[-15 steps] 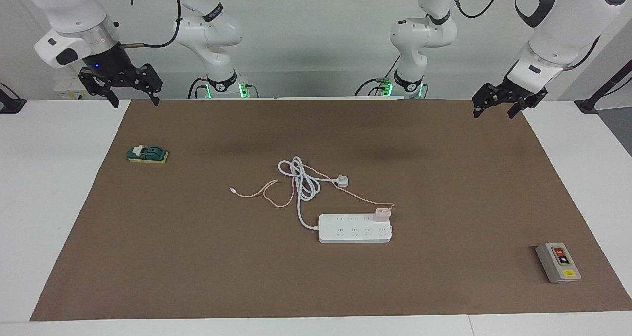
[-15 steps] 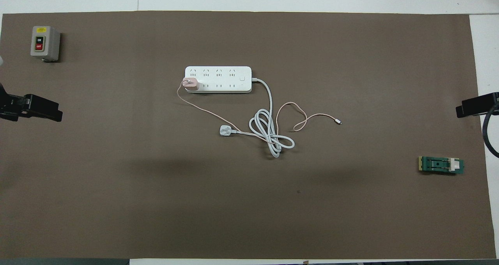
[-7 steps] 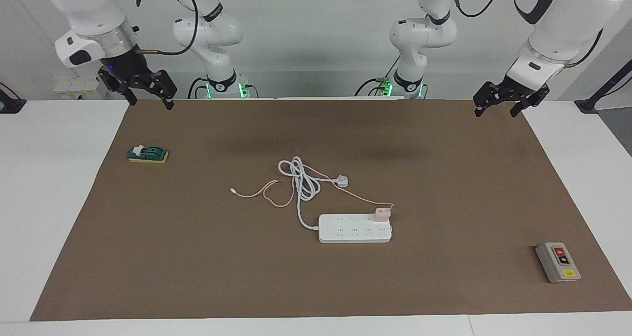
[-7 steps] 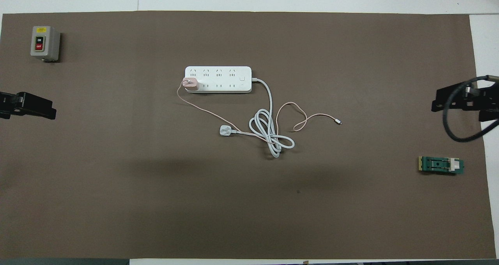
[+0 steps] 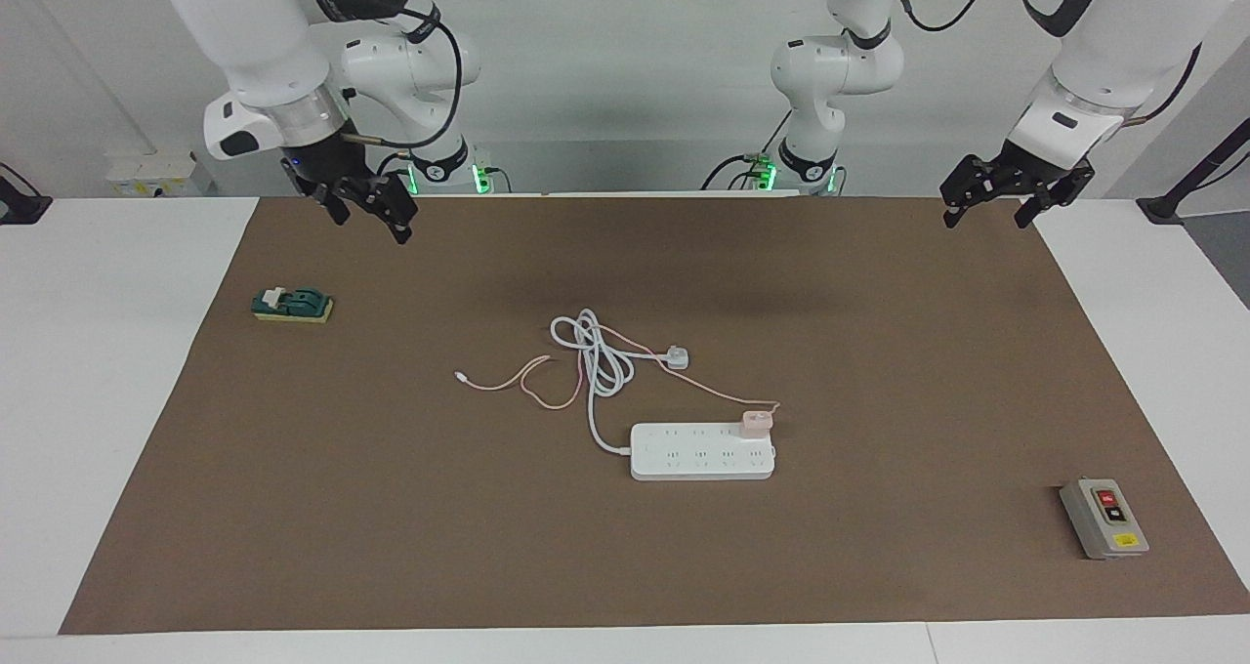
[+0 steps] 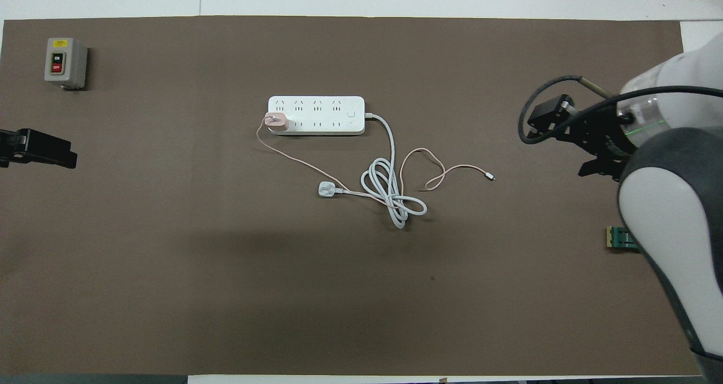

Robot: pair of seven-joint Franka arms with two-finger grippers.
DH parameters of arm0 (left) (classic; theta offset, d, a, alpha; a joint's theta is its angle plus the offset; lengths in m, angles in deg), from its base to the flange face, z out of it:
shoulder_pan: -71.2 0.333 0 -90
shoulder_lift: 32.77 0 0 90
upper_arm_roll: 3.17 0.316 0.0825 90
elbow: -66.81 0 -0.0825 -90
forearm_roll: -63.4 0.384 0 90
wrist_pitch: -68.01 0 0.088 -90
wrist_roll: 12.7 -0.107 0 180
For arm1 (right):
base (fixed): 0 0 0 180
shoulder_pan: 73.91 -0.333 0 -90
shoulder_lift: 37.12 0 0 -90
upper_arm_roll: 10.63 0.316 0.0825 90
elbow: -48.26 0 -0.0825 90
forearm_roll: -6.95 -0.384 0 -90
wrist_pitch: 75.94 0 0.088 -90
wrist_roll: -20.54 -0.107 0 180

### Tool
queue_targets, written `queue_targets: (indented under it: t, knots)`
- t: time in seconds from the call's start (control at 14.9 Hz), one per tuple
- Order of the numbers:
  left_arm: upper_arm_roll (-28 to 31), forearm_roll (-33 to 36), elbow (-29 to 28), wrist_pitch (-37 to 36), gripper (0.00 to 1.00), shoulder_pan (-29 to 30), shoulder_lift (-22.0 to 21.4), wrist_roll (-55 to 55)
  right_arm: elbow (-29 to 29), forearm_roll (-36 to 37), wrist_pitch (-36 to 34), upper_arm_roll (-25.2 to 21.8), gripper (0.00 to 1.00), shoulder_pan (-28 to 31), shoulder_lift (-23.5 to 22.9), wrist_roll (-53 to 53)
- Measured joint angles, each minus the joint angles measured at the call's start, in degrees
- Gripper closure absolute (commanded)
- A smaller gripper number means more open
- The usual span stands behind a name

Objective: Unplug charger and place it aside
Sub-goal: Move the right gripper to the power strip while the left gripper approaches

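Facing view first, says the operator: where is the charger (image 5: 757, 422)?

Me: Seated in the power strip (image 5: 701, 452), in the end socket toward my left arm's end, on the row nearer to me. Its pink cable (image 5: 725, 389) trails toward me and crosses the coiled white cord (image 5: 598, 352), close to the white plug (image 5: 676, 357). Nothing is unplugged yet.

Operator: And your jaws?

Me: Both sets are released and hold nothing. My left arm (image 5: 1104, 49) hangs its jaws over the edge of the brown mat (image 5: 879, 303) at its own end, well apart from the strip. My right arm (image 5: 264, 39) leans in over the worktop, wrist tipped down, with its jaws above the mat about midway between my edge and the far edge and not far from the green switch block (image 5: 293, 305).

Operator: How would you do the pull well?

Me: I judge the strip is light and will lift with the charger. So I would press one set of jaws down on the bare end of the strip, clear of the sockets. The other set should come straight down over the pink cube and pinch its two side faces, not the cable. Then I would pull straight up without rocking and set it on bare mat, away from the tangle, watching that the cable does not drag the white cord along
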Motion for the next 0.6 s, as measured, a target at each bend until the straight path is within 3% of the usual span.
queue_targets:
  t: [0.4, 0.6]
  knots:
    - [0.1, 0.0, -3.4, 5.5, 0.0, 0.4, 1.7, 1.2, 0.8, -10.4, 16.8, 0.1, 0.0, -7.3, -11.7, -19.5]
    - [-0.2, -3.0, -3.7, 7.8, 0.0, -1.2, 5.3, 17.8, 7.3, -12.6, 22.2, 0.1, 0.0, -11.1, -20.9, -30.9]
